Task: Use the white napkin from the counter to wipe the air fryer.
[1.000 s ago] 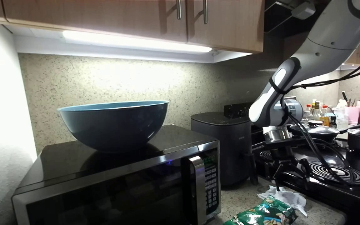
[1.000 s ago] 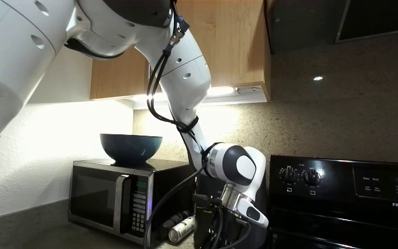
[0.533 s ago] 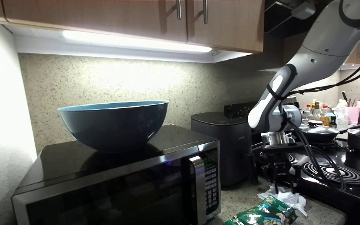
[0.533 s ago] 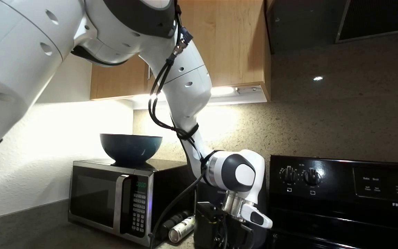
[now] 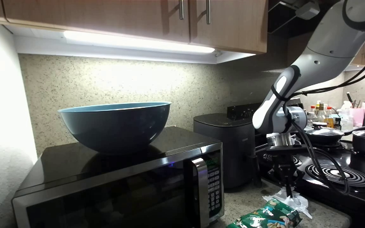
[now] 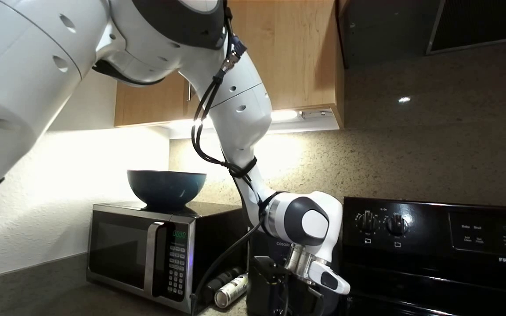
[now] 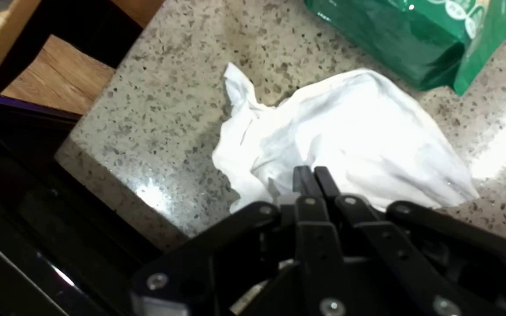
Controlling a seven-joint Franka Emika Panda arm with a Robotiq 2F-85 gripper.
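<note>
White napkin crumpled on the speckled surface, directly below the gripper. Jaws drawn together, only a thin slit between them; they overlap the napkin in wrist view, but can't tell whether a fold is pinched. Gripper hides part of the napkin's lower edge there. Green nut packet just beside it: covers part of the napkin in an exterior view and is cut off at the bottom; wrist view shows a strip of surface between the two. Air fryer upright beside the microwave, near the napkin. In an exterior view the arm blocks much of the air fryer, lettering partly covered, and the gripper's lower end is cut off. White can beside the microwave: print too small to read.
</note>
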